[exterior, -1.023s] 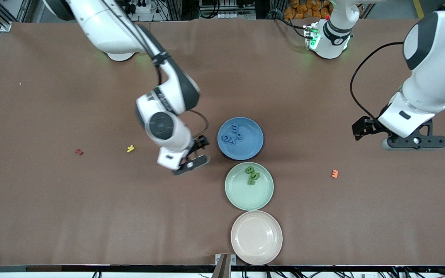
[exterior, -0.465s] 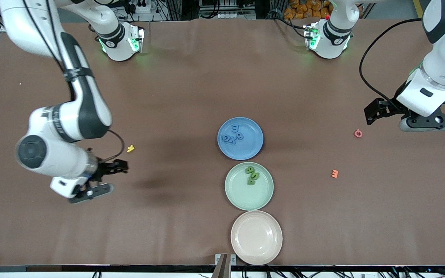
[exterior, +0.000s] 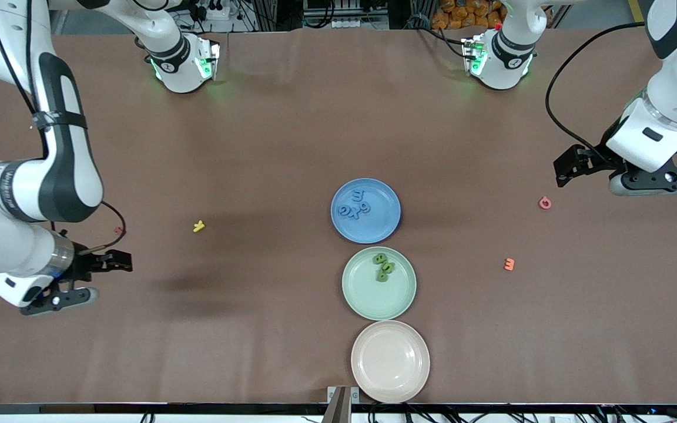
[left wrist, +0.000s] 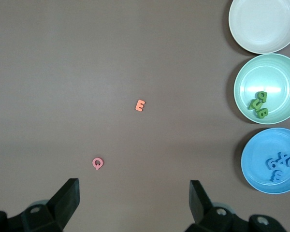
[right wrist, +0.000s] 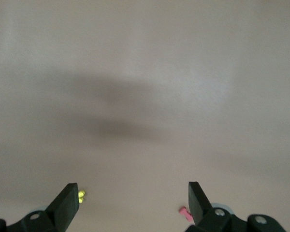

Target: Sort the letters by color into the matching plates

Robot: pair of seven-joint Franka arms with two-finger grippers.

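My right gripper [exterior: 89, 276] hangs over bare table at the right arm's end, fingers spread, holding nothing; my left gripper [exterior: 585, 170] sits over the table at the left arm's end, also spread and empty; blue letters [exterior: 354, 207] lie in the blue plate [exterior: 385, 229]; green letters [exterior: 382, 266] lie in the green plate [exterior: 368, 299], just nearer the camera; beige plate [exterior: 390, 376] bare; only a yellow piece [exterior: 198, 225], a red piece [exterior: 544, 202], an orange E [exterior: 509, 264] and a pink Q lie loose, none mine to sort; I judge sorting done, arms parked; next calls for nothing but a check that no blue or green strays.
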